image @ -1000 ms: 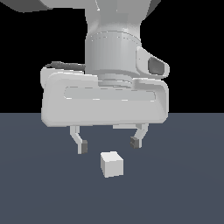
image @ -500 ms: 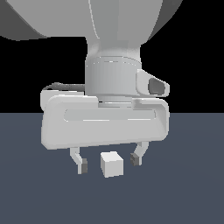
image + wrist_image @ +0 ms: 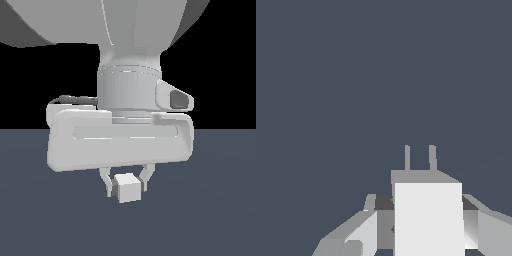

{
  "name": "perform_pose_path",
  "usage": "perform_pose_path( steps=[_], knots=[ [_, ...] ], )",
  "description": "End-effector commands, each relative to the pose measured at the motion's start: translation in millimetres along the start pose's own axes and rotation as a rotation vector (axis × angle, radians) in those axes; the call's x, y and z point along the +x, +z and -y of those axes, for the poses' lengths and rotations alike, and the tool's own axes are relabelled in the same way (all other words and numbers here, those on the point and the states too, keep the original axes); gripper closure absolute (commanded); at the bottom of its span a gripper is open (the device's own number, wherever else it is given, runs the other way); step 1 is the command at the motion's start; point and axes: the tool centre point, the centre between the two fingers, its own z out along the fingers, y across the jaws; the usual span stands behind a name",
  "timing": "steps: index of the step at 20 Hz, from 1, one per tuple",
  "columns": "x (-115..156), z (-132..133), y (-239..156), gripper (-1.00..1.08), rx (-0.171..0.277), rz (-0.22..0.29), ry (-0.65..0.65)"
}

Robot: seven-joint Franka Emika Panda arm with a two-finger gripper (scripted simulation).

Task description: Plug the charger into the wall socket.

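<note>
The charger (image 3: 128,189) is a small off-white cube resting on the dark floor, just under the gripper's wide palm. My gripper (image 3: 126,185) has come down over it, and its two fingers (image 3: 106,184) press against the cube's sides, so it is shut on the charger. In the wrist view the charger (image 3: 428,222) fills the space between the fingers (image 3: 368,227), and two thin prongs (image 3: 407,159) stick out of its far face. The wall socket is out of view in both frames.
A flat dark blue-grey floor (image 3: 215,210) spreads around the gripper, with black background above it. The arm's bulky light-grey body (image 3: 130,65) fills the upper part of the exterior view.
The gripper has lowered over the charger and its fingers have closed from a wide spread onto the cube's sides. The cube has hardly moved.
</note>
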Motion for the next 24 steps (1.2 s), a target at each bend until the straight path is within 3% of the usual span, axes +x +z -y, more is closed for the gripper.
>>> perform_pose_path(
  steps=[1,11,24],
  knots=[
    [0,0,0,1.08,0.0,0.0,-0.001],
    [16,-13,-19,1.08,-0.004,-0.001,0.07],
    [58,-61,-75,1.08,-0.024,-0.001,0.284]
  ],
)
